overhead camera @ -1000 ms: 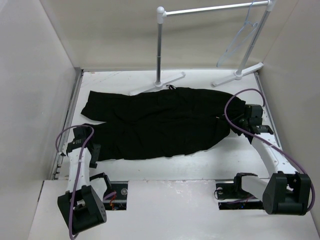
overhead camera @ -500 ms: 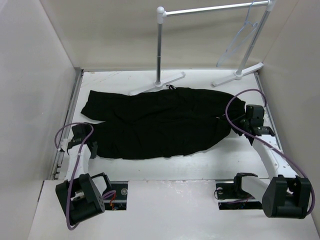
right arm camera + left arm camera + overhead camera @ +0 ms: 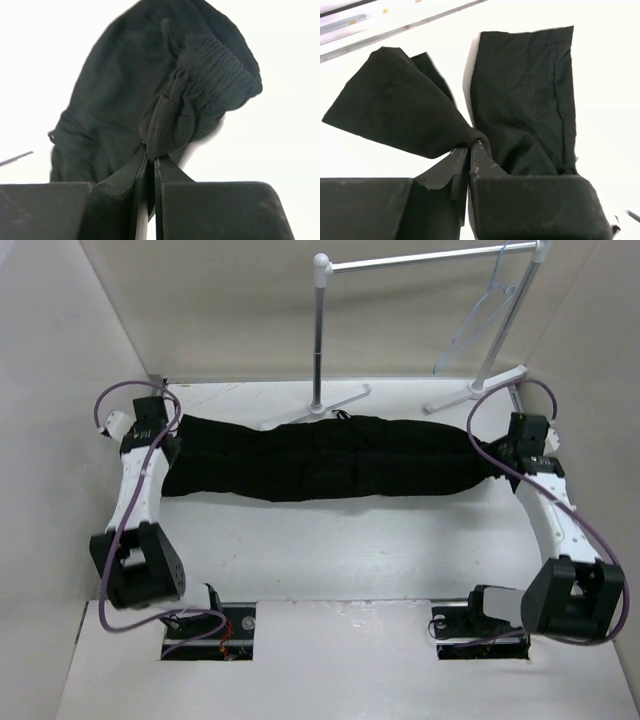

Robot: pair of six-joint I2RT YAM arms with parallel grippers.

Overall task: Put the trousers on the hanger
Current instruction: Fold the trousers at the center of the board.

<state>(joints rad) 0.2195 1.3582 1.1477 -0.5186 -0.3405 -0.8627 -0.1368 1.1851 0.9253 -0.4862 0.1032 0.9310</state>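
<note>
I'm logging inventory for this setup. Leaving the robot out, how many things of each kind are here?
Trousers: 1
Hanger: 1
Rack: 1
Total: 3

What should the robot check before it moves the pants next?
1. The left end effector is shut on a leg end of the trousers: ok.
2. The right end effector is shut on the waistband: ok.
3. The trousers are stretched straight between both arms: ok.
4. The hanger hangs on the rack: ok.
5. The trousers are on the hanger: not ok.
6. The grip is strong enough for lifting: cannot tell.
</note>
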